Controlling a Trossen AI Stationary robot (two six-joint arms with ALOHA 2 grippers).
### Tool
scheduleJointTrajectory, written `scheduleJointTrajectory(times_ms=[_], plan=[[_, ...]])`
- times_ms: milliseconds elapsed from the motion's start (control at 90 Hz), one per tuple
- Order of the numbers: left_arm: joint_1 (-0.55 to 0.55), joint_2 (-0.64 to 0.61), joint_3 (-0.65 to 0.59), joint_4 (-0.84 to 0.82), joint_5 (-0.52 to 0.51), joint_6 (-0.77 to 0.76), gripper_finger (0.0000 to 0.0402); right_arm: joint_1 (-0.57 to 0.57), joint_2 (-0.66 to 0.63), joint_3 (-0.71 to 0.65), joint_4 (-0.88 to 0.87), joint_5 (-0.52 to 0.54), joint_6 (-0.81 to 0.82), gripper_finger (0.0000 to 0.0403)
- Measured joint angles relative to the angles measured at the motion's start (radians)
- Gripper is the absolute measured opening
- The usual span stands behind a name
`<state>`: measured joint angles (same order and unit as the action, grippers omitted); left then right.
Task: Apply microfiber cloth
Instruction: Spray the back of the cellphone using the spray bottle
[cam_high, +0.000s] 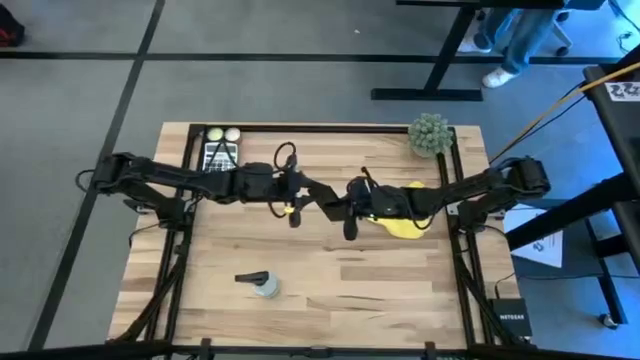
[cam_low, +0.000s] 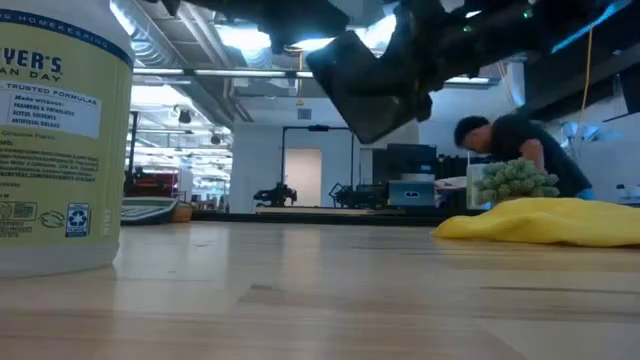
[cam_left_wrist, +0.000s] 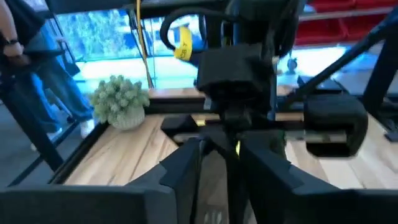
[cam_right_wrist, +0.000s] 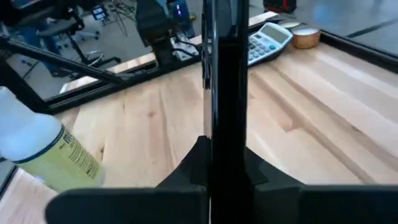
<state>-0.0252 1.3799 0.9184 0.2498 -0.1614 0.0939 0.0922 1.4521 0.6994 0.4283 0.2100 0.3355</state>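
The wooden worktop (cam_high: 330, 300) carries everything. Both dark arms reach in from its sides and meet over the middle. The right end effector (cam_high: 349, 212) hangs above the boards, clamped on a black smartphone (cam_low: 365, 85). Its own wrist view shows the phone edge-on between the fingers, and the low view shows it tilted in the air, clear of the wood. The left end effector (cam_high: 294, 205) hovers just beside it, pointing at the phone. I cannot tell whether it is open or closed.

A pale yellow spray bottle (cam_high: 262, 284) stands near the front of the worktop, well apart from both arms. The microfiber cloth (cam_high: 405, 225) lies in a rumpled heap on the boards under the right arm, behind its end effector and near the right rail. Nothing grips it. A calculator (cam_high: 218, 155) sits at the back left and a small green plant ball (cam_high: 430, 135) at the back right.

The cloth looks light, limp and easily bunched. It will probably sag and fold around whatever takes it rather than hold a shape. It should not slip or break, though it may drag across the wood. The low view shows raised folds, and a pinch on one of these, likely on the edge facing the left arm, seems the best hold. A flat patch gives the fingers little to close on. Since the right arm is occupied with the phone, the free left arm is probably the one to fetch it.
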Motion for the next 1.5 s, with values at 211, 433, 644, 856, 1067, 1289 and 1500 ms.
scheduleJointTrajectory(times_ms=[211, 433, 644, 856, 1067, 1289, 1500], plan=[[-0.058, -0.132, -0.001, -0.214, -0.118, 0.012, 0.0096, 0.000, -0.094, 0.002, -0.030, 0.001, -0.030, 0.0003], [-0.064, -0.170, -0.002, -0.255, -0.120, -0.019, 0.0025, 0.000, -0.159, 0.003, 0.029, 0.000, -0.118, 0.0003], [-0.038, -0.096, -0.002, -0.093, -0.017, -0.007, 0.0002, 0.000, -0.086, 0.002, 0.130, -0.063, -0.137, 0.0003], [-0.017, -0.044, -0.003, -0.001, 0.036, 0.000, 0.0000, -0.001, -0.026, 0.003, 0.146, -0.079, -0.134, 0.0003], [-0.025, -0.077, -0.003, -0.070, 0.028, -0.012, 0.0000, -0.001, -0.049, 0.008, 0.132, -0.080, -0.164, 0.0003], [-0.055, -0.138, -0.002, -0.177, -0.079, -0.028, 0.0000, 0.000, -0.103, 0.011, 0.149, -0.099, -0.185, 0.0003], [-0.036, -0.121, -0.003, -0.110, -0.075, -0.005, 0.0000, 0.000, -0.079, 0.011, 0.154, -0.098, -0.185, 0.0003]])
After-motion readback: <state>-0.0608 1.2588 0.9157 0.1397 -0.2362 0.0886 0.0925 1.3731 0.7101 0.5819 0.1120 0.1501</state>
